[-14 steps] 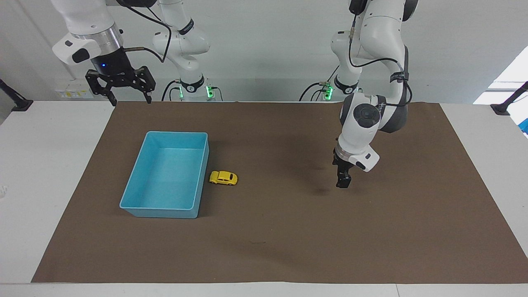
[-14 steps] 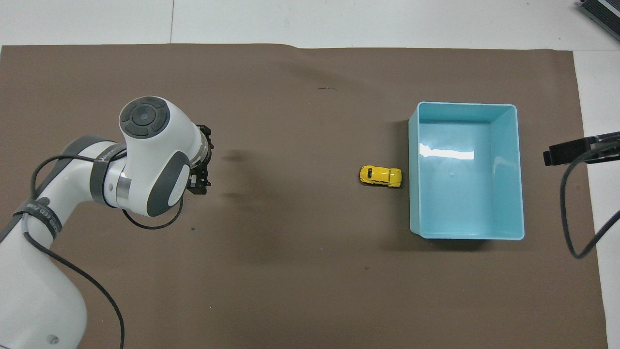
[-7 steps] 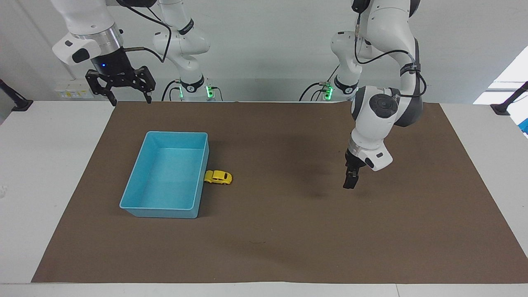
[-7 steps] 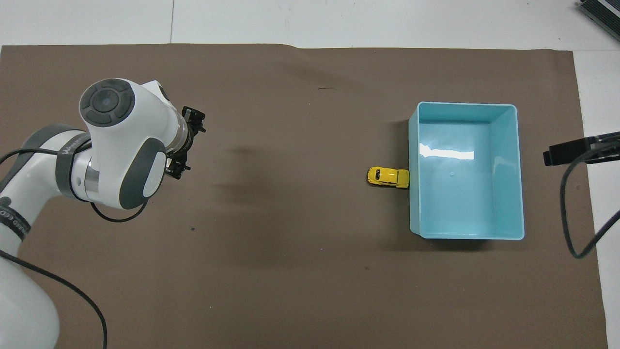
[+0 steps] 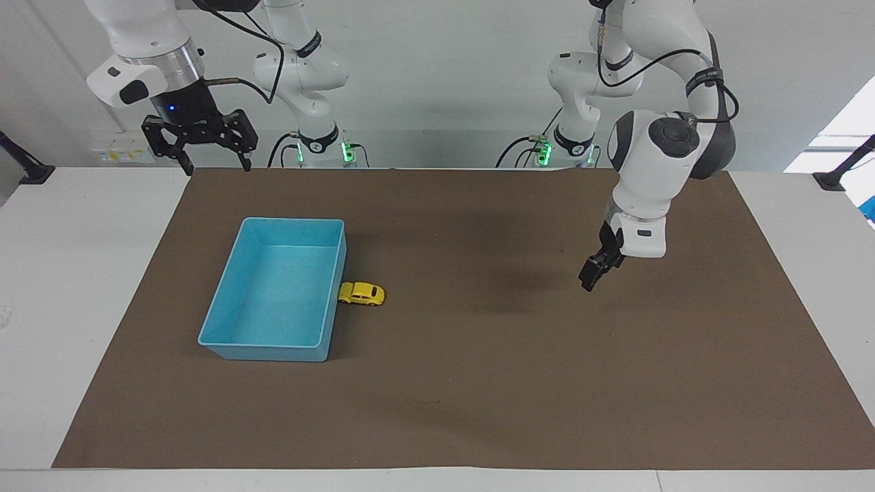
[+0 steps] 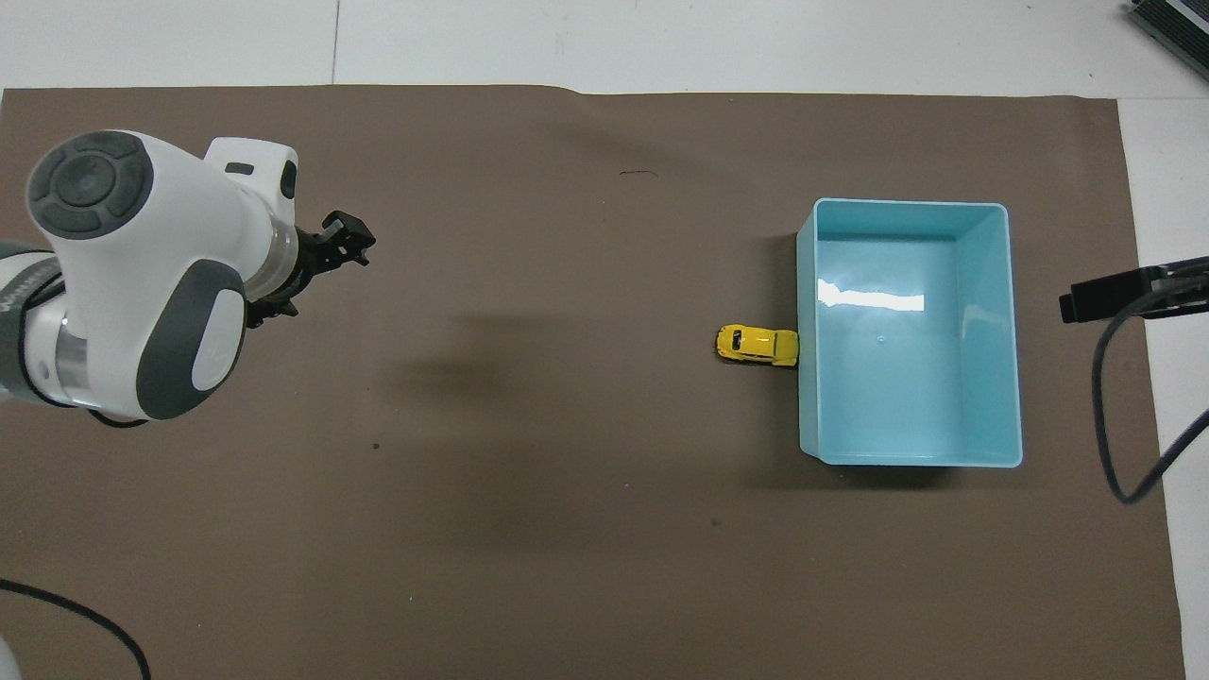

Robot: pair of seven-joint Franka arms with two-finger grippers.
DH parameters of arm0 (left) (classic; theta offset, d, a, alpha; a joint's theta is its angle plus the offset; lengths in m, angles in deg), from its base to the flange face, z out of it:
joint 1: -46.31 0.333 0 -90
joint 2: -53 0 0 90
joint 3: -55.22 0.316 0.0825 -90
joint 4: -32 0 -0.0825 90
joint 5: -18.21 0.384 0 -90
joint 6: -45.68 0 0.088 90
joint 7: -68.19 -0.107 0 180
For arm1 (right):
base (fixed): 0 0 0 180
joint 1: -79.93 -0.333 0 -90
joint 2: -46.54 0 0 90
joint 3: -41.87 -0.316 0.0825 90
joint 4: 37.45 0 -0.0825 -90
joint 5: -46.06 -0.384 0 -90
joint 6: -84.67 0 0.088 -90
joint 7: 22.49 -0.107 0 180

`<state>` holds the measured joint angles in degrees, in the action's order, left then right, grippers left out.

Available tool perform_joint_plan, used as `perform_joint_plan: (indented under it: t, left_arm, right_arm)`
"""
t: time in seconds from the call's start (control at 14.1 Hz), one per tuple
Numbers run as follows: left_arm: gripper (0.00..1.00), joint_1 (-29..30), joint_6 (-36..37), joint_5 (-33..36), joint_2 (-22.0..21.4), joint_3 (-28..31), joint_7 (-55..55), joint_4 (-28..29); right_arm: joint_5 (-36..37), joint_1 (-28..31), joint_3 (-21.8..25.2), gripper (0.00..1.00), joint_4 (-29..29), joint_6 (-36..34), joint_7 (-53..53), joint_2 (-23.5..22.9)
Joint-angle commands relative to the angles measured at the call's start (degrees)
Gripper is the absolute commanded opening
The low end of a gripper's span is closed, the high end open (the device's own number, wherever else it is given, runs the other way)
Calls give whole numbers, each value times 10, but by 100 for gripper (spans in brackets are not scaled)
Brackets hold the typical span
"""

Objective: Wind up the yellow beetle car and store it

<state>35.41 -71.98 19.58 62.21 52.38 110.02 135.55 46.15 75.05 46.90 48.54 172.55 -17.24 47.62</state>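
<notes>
yellow beetle car (image 5: 361, 294) sat on the brown mat (image 5: 478, 383), nose touching the outer wall of the light-blue bin (image 5: 263, 352), not in it. left gripper (image 5: 593, 273) hung over bare mat toward the left arm's end, well apart from the car, fingers spread, holding nothing. right gripper (image 5: 198, 140) waited raised near its base, open and empty. risk as i judged it: car is tiny and tight against the bin wall, so a finger could strike the rim, or nudge the car and send it rolling.
</notes>
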Motion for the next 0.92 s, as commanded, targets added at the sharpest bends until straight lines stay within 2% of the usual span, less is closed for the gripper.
perform_joint_plan:
  t: [0.0,0.5,0.85]
  left_arm:
    - [100,31,42,6,-29,-5,-147,1]
    - [100,73,130,3,-82,-2,-394,-13]
    - [100,84,204,3,-94,-3,-427,-77]
  right_arm:
    - [-17,3,1,100,2,-2,-8,7]
    - [-17,3,1,100,2,-3,-8,7]
    - [-17,3,0,100,3,-9,-7,8]
